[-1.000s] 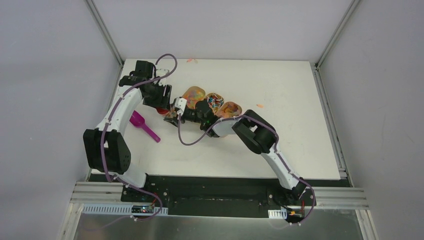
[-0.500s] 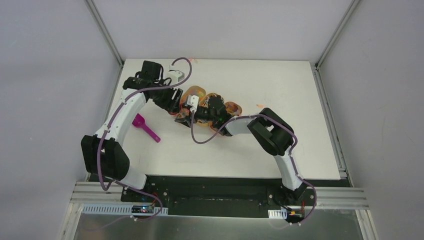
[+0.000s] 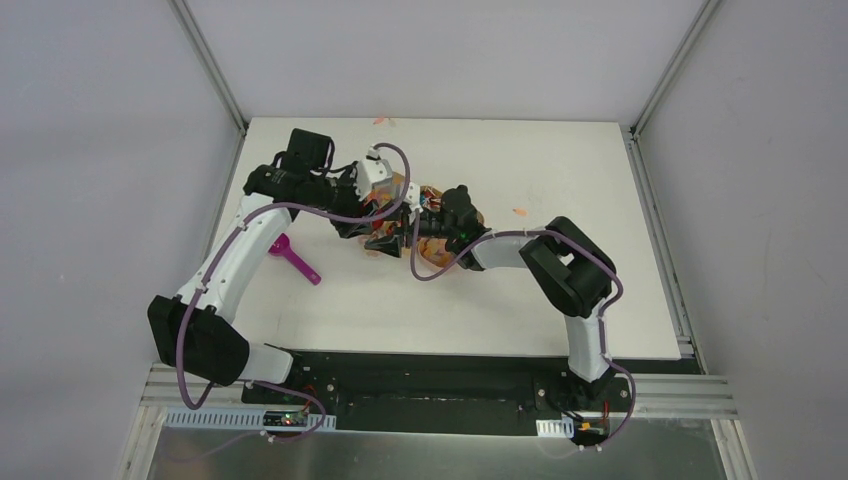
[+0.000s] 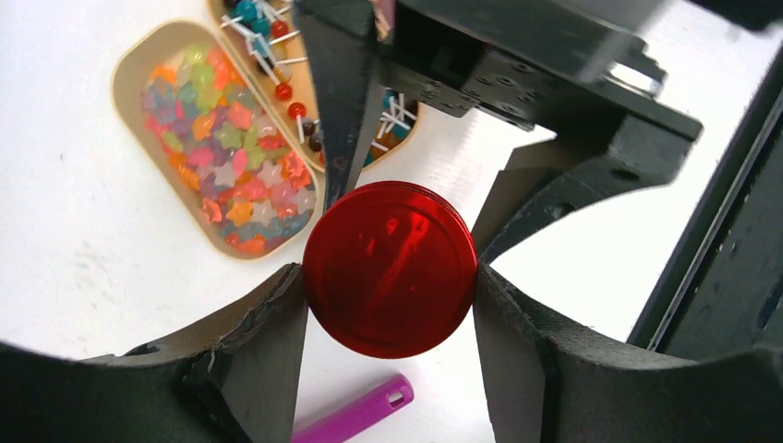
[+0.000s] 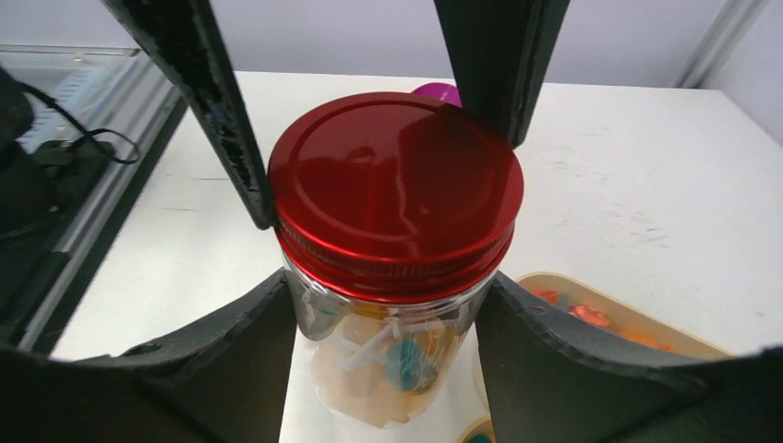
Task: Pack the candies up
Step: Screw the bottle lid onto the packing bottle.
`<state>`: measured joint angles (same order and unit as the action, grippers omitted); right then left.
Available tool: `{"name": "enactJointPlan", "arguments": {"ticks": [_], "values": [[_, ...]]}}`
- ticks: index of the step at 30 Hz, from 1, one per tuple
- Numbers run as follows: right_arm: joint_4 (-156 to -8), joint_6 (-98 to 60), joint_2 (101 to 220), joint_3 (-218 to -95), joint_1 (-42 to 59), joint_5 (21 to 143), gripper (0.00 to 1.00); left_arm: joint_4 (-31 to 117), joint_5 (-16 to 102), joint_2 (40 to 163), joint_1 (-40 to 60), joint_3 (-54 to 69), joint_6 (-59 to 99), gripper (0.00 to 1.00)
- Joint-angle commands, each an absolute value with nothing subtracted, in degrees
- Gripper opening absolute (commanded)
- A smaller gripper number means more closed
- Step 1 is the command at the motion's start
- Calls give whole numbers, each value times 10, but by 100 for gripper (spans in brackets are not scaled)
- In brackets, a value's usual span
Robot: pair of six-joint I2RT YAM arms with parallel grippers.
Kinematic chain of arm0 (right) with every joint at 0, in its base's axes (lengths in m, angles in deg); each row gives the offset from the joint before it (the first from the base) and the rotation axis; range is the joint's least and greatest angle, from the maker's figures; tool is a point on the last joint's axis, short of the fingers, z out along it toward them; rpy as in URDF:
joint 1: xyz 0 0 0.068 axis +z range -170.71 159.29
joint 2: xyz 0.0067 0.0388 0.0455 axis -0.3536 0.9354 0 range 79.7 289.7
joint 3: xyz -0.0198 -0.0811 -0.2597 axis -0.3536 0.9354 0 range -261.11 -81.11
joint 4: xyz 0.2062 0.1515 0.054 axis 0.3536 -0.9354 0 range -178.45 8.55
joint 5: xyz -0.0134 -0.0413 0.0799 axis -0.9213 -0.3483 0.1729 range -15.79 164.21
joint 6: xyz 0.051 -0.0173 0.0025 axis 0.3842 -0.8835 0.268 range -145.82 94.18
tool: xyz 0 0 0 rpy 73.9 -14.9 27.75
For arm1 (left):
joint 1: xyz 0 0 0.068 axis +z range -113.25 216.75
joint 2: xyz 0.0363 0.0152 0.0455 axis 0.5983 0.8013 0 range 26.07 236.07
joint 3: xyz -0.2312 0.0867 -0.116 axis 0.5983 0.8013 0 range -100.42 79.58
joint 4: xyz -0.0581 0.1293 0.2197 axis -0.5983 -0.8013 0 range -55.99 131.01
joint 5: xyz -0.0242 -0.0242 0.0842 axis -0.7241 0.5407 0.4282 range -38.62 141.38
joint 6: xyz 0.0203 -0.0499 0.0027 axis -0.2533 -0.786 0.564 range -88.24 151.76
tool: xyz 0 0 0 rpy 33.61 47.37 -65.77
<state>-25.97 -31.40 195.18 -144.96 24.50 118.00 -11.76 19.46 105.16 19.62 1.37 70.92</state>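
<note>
Two tools meet on one clear jar (image 5: pixel 388 369), held upright over the white surface (image 3: pixel 560 180), left of mid-surface in the top view. Your left tool (image 4: pixel 386 277) points down at it and is clamped on the red lid (image 4: pixel 390 268), with fingers touching the rim on both sides. Your right tool (image 5: pixel 386 293) is closed on the jar body just under the lid. Some candies (image 5: pixel 406 362) sit inside the jar, blurred through the plastic. More lie in an oval tray (image 4: pixel 118 88) just beside it: bright star-shaped bits (image 4: pixel 222 157), and next to those, small balls on sticks (image 4: pixel 282 90). A magenta scoop (image 3: pixel 292 255) lies left of the jar, apart from it.
</note>
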Motion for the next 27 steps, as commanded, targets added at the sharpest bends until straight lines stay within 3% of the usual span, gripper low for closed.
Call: {"name": "enactJointPlan", "arguments": {"ticks": [1, 20, 24, 27], "values": [[-87, -264, 1861, -1469, 246, 1261, 26, -173, 124, 1049, 177, 44, 810, 37], [-77, -211, 1842, -1435, 238, 1336, 22, -242, 67, 1041, 176, 21, 942, 38], [-77, -217, 1837, -1425, 241, 1329, 22, -239, 73, 1035, 176, 16, 941, 54], [-80, -229, 1832, -1413, 241, 1313, 22, -214, 79, 1026, 176, 4, 902, 60]]}}
